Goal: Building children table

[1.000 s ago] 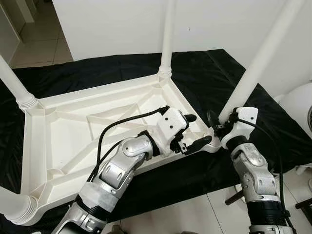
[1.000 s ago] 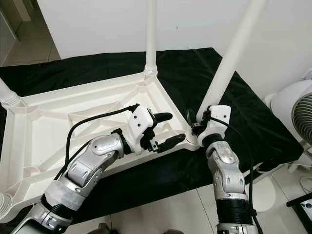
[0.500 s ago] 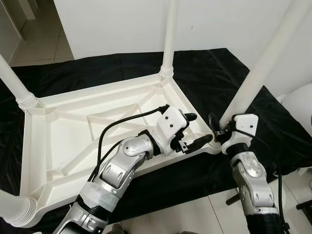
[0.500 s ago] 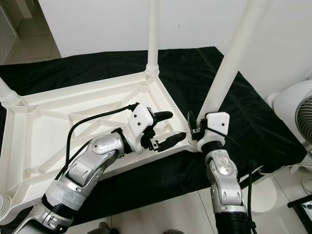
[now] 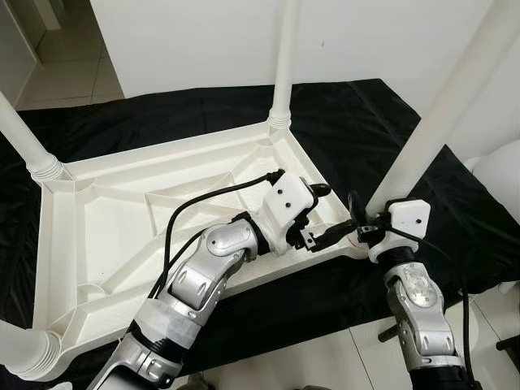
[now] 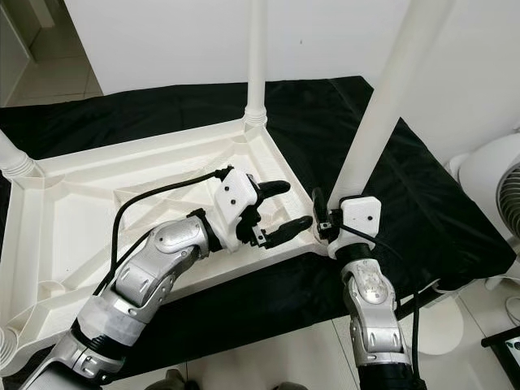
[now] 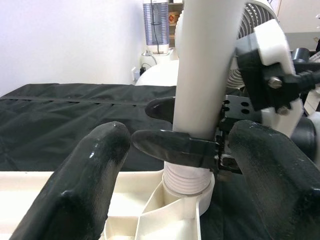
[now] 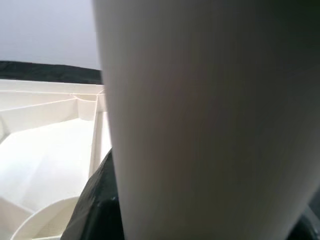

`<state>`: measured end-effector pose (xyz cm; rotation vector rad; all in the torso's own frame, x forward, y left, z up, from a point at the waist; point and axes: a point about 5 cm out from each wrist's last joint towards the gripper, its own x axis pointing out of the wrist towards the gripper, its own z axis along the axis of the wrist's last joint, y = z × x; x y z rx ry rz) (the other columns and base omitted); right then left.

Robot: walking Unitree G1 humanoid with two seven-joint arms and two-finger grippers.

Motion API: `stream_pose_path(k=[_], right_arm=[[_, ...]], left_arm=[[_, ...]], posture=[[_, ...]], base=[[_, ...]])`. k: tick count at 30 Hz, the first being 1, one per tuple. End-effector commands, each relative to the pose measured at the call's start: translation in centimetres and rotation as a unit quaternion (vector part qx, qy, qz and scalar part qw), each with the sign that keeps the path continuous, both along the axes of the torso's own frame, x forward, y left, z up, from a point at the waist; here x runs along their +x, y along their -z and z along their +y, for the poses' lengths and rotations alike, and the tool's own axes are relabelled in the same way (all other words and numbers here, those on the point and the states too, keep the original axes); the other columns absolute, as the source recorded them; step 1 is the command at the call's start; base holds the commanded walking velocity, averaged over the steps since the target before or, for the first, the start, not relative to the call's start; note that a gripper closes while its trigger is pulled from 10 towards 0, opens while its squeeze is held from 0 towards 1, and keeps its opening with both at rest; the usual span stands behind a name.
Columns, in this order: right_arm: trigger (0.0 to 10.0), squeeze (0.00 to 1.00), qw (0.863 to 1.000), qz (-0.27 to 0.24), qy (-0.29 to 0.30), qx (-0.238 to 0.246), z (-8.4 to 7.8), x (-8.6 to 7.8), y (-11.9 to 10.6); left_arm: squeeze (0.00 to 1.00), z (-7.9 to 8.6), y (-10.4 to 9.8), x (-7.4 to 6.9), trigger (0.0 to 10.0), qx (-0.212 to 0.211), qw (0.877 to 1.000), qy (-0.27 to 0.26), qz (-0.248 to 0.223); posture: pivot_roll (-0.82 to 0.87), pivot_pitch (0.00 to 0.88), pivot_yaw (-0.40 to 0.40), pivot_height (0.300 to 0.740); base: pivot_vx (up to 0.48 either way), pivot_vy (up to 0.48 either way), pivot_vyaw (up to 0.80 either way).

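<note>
Four white legs stand up from the upturned white table, which lies top-down on a black cloth and fills the left and centre of your head views. You see one leg at the far corner near the top centre, one at the upper left, one at the lower left corner, and the near right leg slanting up to the upper right.

Your right gripper sits at the foot of that near right leg, right of centre, fingers clamped around the leg just above its ribbed collar; the left wrist view shows one black finger pressed across the front of the leg and another behind it.

Your left gripper reaches over the table's near rim at the centre of the frame, its two fingers spread apart and holding nothing, tips pointing at the same leg and close beside the right gripper.

Beyond the cloth you have a white wall along the top, pale tiled floor at the upper left, and a white fan at the right edge.
</note>
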<state>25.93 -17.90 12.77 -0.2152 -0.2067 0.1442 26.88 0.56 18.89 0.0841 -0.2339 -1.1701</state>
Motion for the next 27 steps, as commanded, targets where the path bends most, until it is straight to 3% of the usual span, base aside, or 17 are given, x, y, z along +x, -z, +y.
stream_pose_path(k=[1, 11, 12, 23, 27], right_arm=[[10.0, 0.0, 0.994, 0.102, -0.014, -0.025, 0.6, -1.4, 4.5], [10.0, 0.0, 0.994, 0.111, -0.011, 0.001, 0.2, -1.5, 4.7], [10.0, 0.0, 0.992, 0.124, -0.002, 0.029, -0.1, -1.4, 4.8], [10.0, 0.0, 0.971, 0.172, 0.049, 0.156, -1.1, -0.9, 5.8], [10.0, 0.0, 0.969, 0.173, 0.055, 0.166, -1.2, -0.6, 5.6]], left_arm=[[0.0, 0.0, -0.1, 0.0, 10.0, 0.007, 1.0, 0.006, -0.003], [0.0, -0.1, -0.1, 0.0, 10.0, 0.008, 1.0, 0.01, -0.004], [0.0, -0.1, -0.1, 0.0, 10.0, 0.008, 1.0, 0.011, -0.005], [0.0, -0.4, -0.2, 0.0, 10.0, 0.006, 1.0, 0.014, -0.008], [0.0, -0.4, -0.3, 0.0, 10.0, 0.005, 1.0, 0.015, -0.008]], posture=[[-0.01, 0.031, 0.038, 0.74], [-0.01, 0.029, 0.039, 0.74], [-0.01, 0.023, 0.042, 0.74], [-0.02, 0.019, 0.037, 0.74], [-0.02, 0.02, 0.036, 0.74]], base=[[0.0, 0.0, 0.0], [0.0, 0.0, 0.0], [0.0, 0.0, 0.0], [0.0, 0.0, 0.0], [0.0, 0.0, 0.0]])
